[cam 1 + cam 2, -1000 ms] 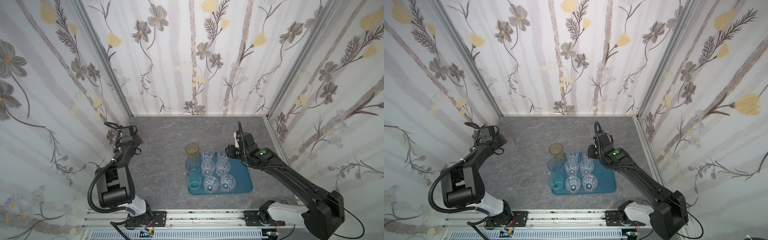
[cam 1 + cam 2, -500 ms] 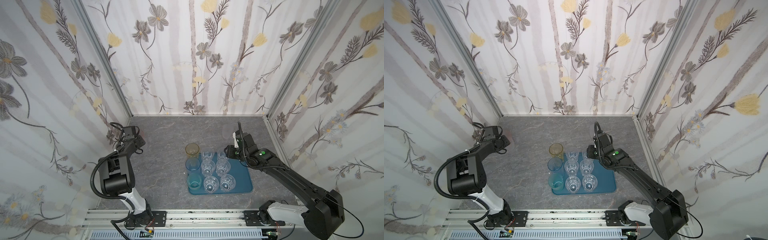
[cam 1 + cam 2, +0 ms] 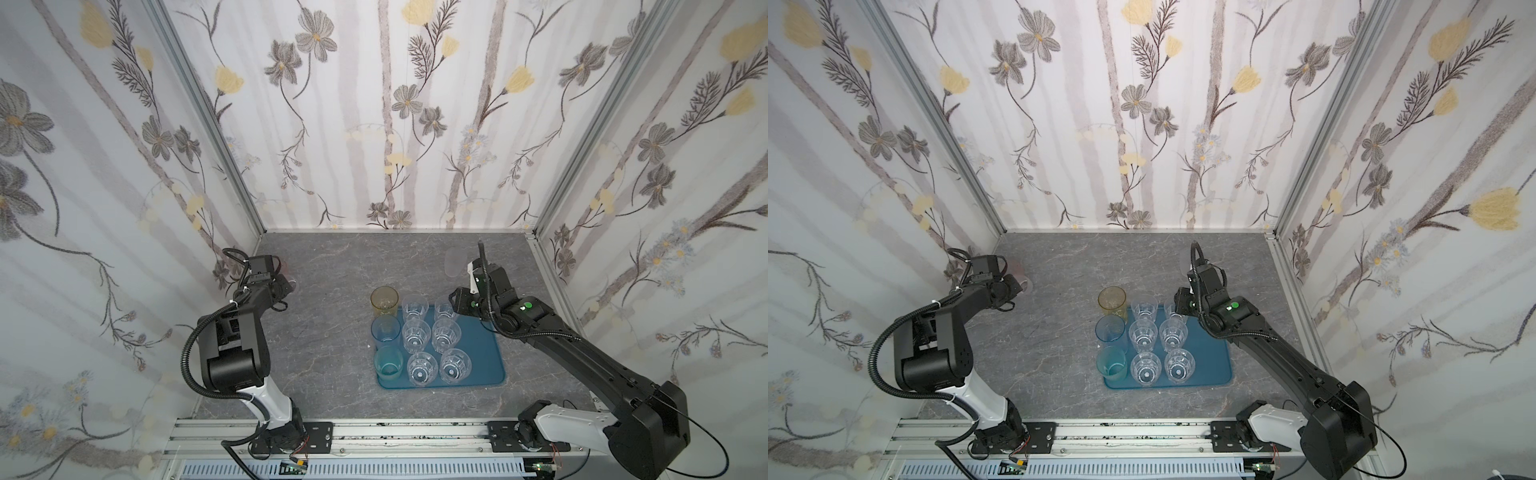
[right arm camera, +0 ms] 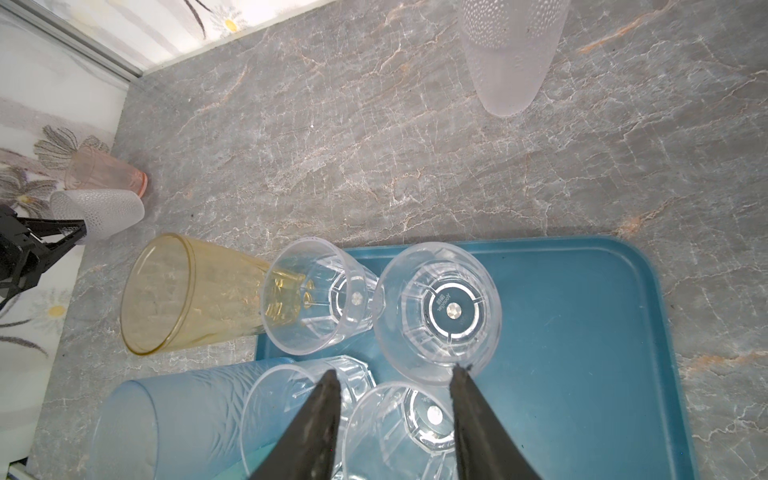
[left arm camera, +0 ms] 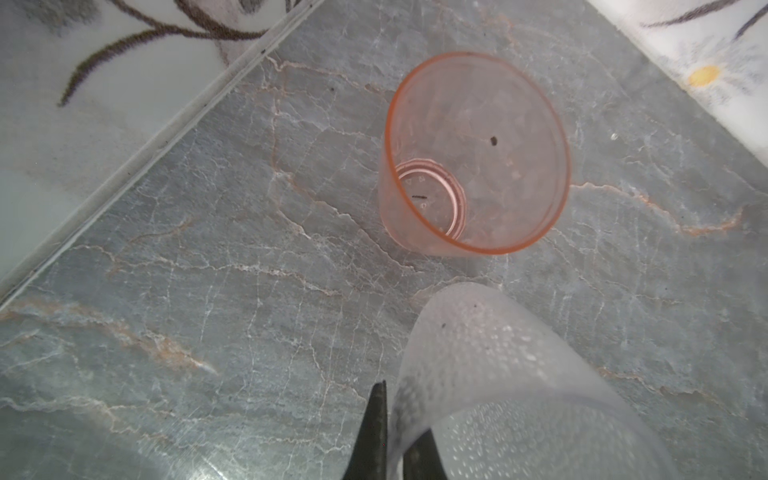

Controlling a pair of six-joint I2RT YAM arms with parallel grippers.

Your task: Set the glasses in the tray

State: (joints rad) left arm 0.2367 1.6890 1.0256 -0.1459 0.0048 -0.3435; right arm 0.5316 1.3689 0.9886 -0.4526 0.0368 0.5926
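Note:
My left gripper is shut on the rim of a frosted whitish glass, one finger inside and one outside. This is near the back left corner in both top views. A pink glass stands upright just beyond it. The teal-blue tray holds several clear faceted glasses. An amber glass stands off its far left corner, and light blue and teal glasses stand along its left edge. My right gripper hangs open above the clear glasses, holding nothing.
A second frosted glass stands on the grey marbled table behind the tray, close to my right wrist. Wallpapered walls close in the left, back and right sides. The left wall's base runs close by the pink glass.
The left gripper has closed onto the frosted glass's rim after shifting a little away from the back left corner. The right arm has hardly moved.

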